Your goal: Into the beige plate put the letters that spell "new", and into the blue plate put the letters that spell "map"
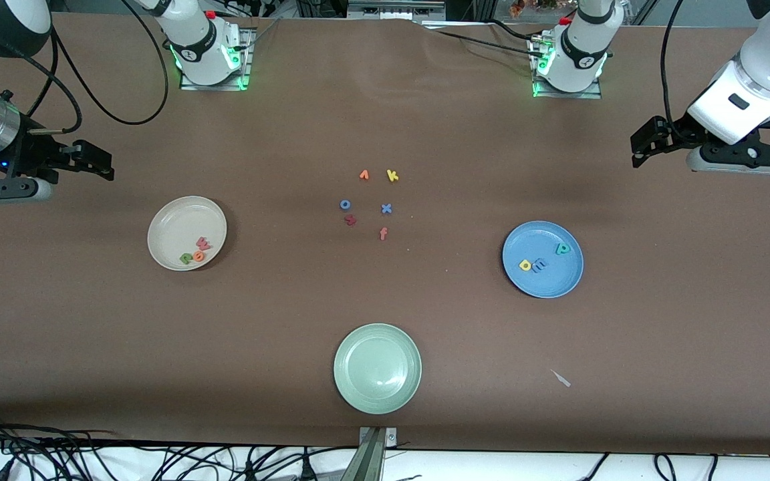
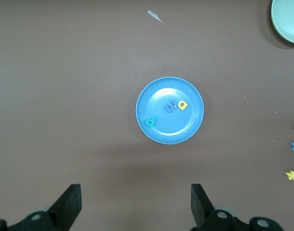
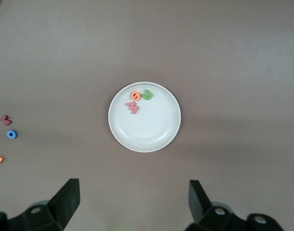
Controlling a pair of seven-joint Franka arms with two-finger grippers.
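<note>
The beige plate [image 1: 171, 220] lies toward the right arm's end and holds the green "n" [image 1: 186, 258], orange "e" [image 1: 198, 254] and pinkish "w" [image 1: 203, 243]. The blue plate [image 1: 545, 280] lies toward the left arm's end with the yellow "a" [image 1: 525, 265], periwinkle "m" [image 1: 539, 265] and teal "p" [image 1: 562, 248] in it. My right gripper [image 1: 94, 160] hangs open and empty high above the table near the beige plate [image 3: 147, 130]. My left gripper [image 1: 646, 141] is likewise open and empty, raised near the blue plate [image 2: 171, 130].
A pale green plate [image 1: 377, 367] sits near the front edge. Loose letters lie mid-table: orange "v" [image 1: 364, 175], yellow "k" [image 1: 392, 176], blue "o" [image 1: 345, 204], blue "x" [image 1: 386, 208], a dark red letter [image 1: 351, 220], a pink "f" [image 1: 383, 233]. A small pale scrap [image 1: 561, 378] lies nearby.
</note>
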